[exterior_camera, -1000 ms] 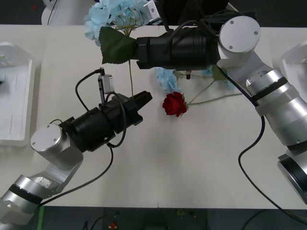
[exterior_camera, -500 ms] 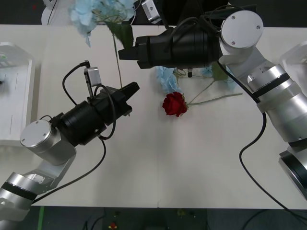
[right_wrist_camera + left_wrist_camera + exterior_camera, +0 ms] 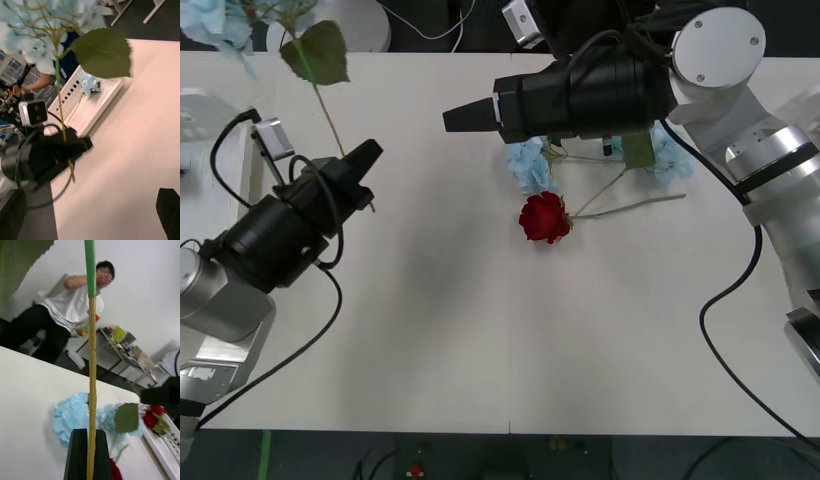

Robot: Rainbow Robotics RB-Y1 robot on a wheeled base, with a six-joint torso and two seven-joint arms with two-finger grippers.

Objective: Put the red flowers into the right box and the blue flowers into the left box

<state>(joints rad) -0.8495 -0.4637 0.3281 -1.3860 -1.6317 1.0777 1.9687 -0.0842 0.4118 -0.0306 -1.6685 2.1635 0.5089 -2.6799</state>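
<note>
My left gripper (image 3: 368, 156) is shut on the thin stem (image 3: 92, 390) of a blue flower, its black fingers (image 3: 79, 453) pinching the stem near its lower end. The pale-blue bloom (image 3: 215, 20) and a broad leaf (image 3: 315, 52) stand above the table's far left. Just left of that gripper lies the left box (image 3: 200, 125), a white tray (image 3: 93, 101) with one blue cluster (image 3: 89, 83) in it. My right gripper (image 3: 452, 119) hangs open over the table's middle, holding nothing. A red rose (image 3: 542, 216) and more blue flowers (image 3: 527, 165) lie on the table. The right box (image 3: 161, 450) holds red roses (image 3: 153, 416).
A person stands in the room beyond the table, one hand at their face, the other holding a small colourful thing. Another blue cluster (image 3: 670, 160) lies under my right arm. Open white tabletop (image 3: 480, 330) stretches across the front.
The right gripper let go of the blue flower and opened. My left gripper carried the flower by its stem leftward, toward the left box.
</note>
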